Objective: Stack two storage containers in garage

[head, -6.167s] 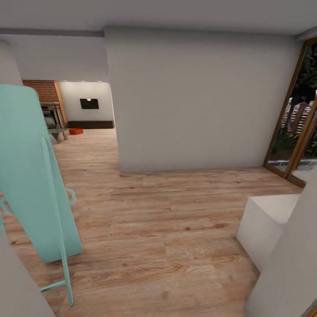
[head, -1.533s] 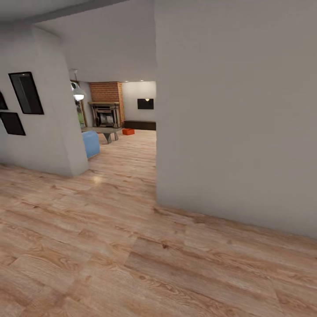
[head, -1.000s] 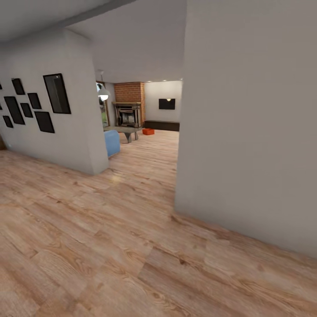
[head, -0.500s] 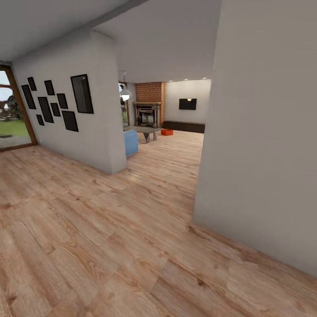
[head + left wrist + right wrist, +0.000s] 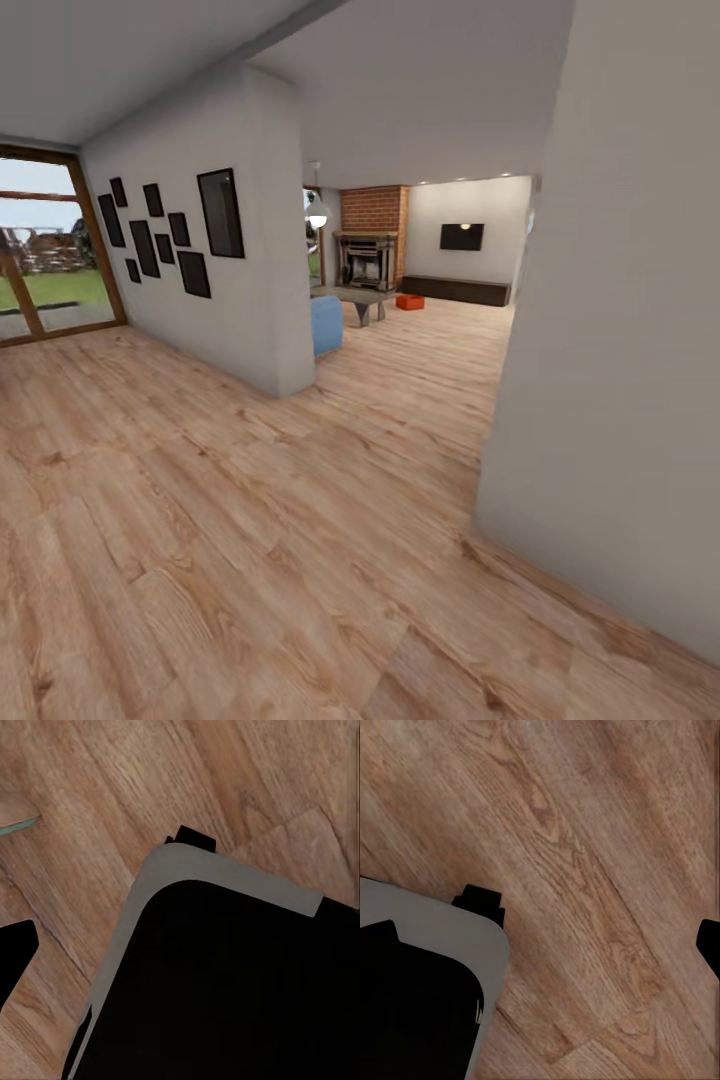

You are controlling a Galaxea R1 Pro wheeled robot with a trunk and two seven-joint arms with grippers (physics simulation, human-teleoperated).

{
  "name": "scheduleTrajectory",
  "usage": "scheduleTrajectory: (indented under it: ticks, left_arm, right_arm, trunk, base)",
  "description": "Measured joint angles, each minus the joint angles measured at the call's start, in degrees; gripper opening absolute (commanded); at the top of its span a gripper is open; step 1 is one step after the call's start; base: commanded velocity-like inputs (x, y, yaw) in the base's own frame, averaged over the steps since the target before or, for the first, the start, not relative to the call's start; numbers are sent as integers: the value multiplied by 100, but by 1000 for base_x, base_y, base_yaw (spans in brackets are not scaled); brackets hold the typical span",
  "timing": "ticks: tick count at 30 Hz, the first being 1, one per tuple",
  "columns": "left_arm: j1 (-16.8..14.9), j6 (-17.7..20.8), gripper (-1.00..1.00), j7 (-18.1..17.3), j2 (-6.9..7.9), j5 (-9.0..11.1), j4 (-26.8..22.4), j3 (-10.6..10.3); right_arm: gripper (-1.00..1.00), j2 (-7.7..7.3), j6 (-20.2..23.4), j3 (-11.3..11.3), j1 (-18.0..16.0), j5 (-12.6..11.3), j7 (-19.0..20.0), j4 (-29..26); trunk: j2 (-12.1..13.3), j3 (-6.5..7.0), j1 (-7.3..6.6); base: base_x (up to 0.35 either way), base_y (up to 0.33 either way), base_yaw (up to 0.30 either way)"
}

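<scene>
- One orange storage container (image 5: pixel 410 302) sits on the living room's plank floor (image 5: pixel 430 345), near the low table (image 5: pixel 357 297) before the brick fireplace (image 5: pixel 372 250).
- Both wrist views face floorboards; whether either arm's jaws are spread cannot be told.

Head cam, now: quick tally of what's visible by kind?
Orange-red storage container: 1
Black picture frames on white wall: 9
Wall-mounted black TV: 1
Red brick fireplace: 1
Blue seat: 1
Total: 13

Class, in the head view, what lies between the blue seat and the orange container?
The low grey table lies between the blue seat and orange container.
</scene>
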Motion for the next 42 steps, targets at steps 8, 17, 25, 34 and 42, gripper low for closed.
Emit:
scheduleTrajectory:
  ticks: [8,17,25,34,42]
  left_arm:
    - [0,42,100,8,45,-36,-139,-2]
    - [0,76,100,5,112,-85,-597,18]
    - [0,87,100,-28,140,-135,-669,15]
    - [-1,159,100,-38,216,-96,-670,15]
    - [-2,168,100,-34,178,-82,-604,12]
  right_arm:
    - [100,0,-64,-1,0,3,-21,0]
    - [100,-4,-71,-1,0,-3,-16,0]
    - [100,-4,-63,-1,0,-13,-15,2]
    - [100,-5,-51,-2,1,-27,-18,4]
    - [100,-1,-64,-1,1,-40,-16,4]
  trunk:
    - [0,0,0]
    - [0,0,0]
    - [0,0,0]
    - [0,0,0]
    - [0,0,0]
  base:
    - [326,0,6]
    - [326,0,0]
    - [326,0,0]
    - [326,0,-27]
    - [315,94,-258]
